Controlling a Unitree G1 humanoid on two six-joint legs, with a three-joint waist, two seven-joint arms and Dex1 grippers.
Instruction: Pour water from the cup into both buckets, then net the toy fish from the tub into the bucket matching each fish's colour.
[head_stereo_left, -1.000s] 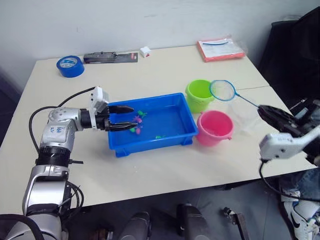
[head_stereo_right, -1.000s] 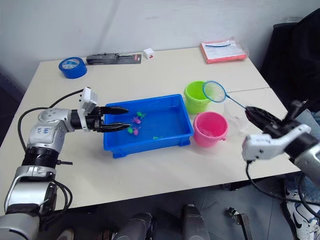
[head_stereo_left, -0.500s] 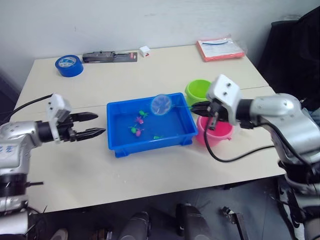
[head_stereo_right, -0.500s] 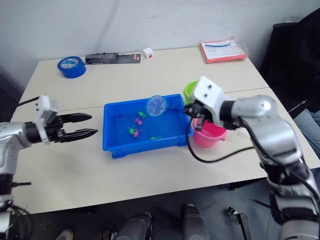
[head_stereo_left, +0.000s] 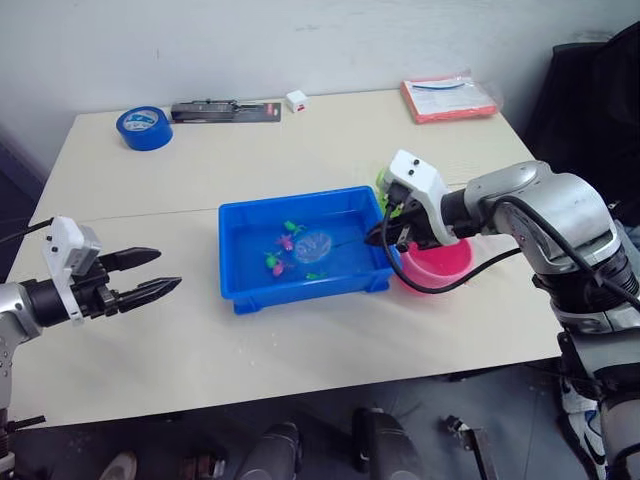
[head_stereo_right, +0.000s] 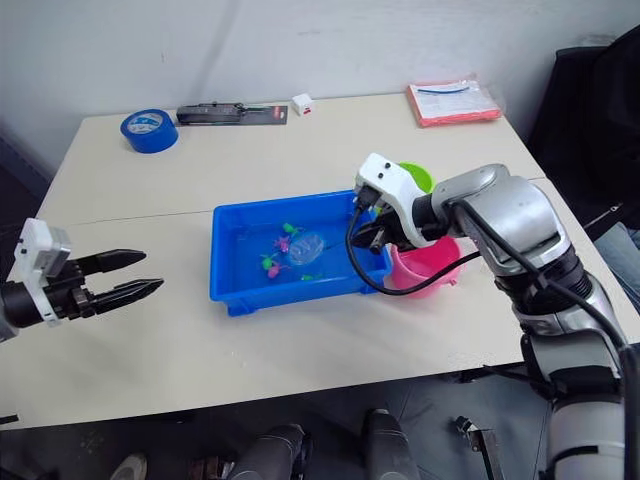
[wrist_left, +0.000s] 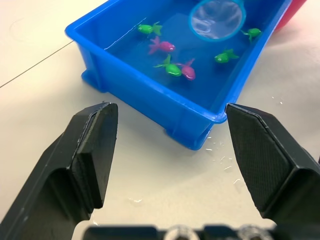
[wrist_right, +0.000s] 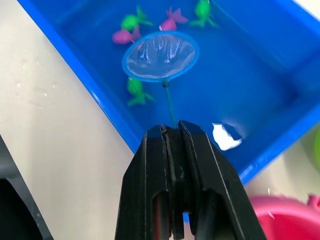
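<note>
Blue-rimmed net (wrist_right: 160, 56) points away from clamping right gripper (wrist_right: 172, 134), hoop in tub (head_stereo_left: 232, 285); left gripper (head_stereo_left: 143, 273) agape.

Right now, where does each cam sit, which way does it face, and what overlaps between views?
Head stereo pair: high, looking forward and down at the tub, both arms in frame.
Left wrist: looks along the open left gripper toward the tub's near wall.
Right wrist: looks down along the right gripper, shut on the net.
Shared: tub, net hoop and toy fish appear in all views.
</note>
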